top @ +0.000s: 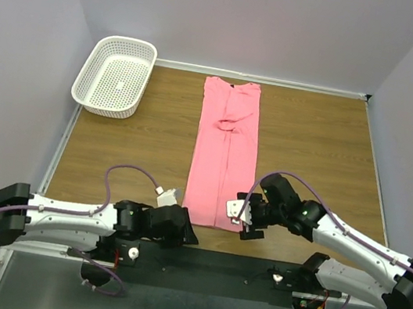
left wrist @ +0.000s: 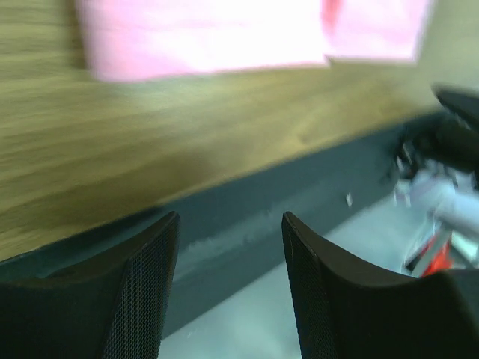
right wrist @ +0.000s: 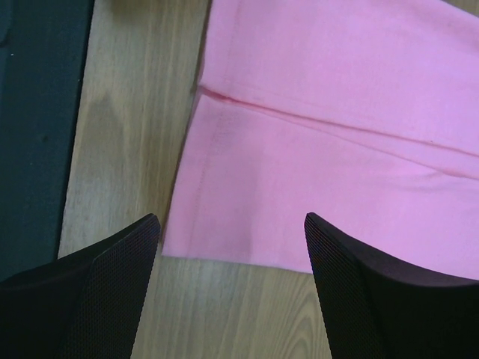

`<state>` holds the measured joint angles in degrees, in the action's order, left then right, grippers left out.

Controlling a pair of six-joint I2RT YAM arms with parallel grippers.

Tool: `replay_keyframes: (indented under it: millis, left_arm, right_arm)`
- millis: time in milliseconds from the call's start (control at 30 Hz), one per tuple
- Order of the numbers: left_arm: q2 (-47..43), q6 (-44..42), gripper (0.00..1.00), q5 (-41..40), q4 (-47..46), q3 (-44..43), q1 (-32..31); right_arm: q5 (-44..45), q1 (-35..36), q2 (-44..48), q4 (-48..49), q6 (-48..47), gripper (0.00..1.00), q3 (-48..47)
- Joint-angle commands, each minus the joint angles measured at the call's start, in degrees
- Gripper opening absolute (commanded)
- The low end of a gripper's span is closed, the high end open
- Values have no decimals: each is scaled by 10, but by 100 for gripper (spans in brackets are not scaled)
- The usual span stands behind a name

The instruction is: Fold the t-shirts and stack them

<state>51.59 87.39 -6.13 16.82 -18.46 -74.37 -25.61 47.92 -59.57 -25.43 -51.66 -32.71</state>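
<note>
The pink t-shirt point(top: 225, 154) lies flat on the table as a long narrow strip, sides folded in, neck at the far end and hem near the front edge. My right gripper point(top: 240, 217) is open and empty, hovering just above the hem's right corner; in the right wrist view the pink cloth point(right wrist: 329, 149) fills the space ahead of the spread fingers point(right wrist: 112, 277). My left gripper point(top: 187, 231) is open and empty, low at the table's front edge just left of the hem; its wrist view shows the shirt point(left wrist: 209, 37) blurred at the top.
A white mesh basket point(top: 115, 76) stands at the back left corner of the table. Bare wood point(top: 128, 149) lies on both sides of the shirt. The dark mounting rail point(top: 211, 270) runs along the front edge. Grey walls enclose the table.
</note>
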Motion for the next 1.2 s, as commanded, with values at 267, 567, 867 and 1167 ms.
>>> replay_keyframes:
  millis: [267, 567, 867, 1167]
  left_arm:
    - [-29, 259, 63, -185, 70, 5, 18]
    - [4, 228, 55, -161, -1, 39, 81]
    - [108, 143, 19, -151, -78, 31, 153]
    - [106, 68, 0, -143, -93, -5, 153]
  right_arm:
    - [31, 6, 7, 34, 10, 85, 11]
    - [-13, 5, 11, 3, -33, 87, 18]
    - [-32, 6, 23, -32, -68, 87, 18]
    - [51, 40, -49, -10, -86, 75, 45]
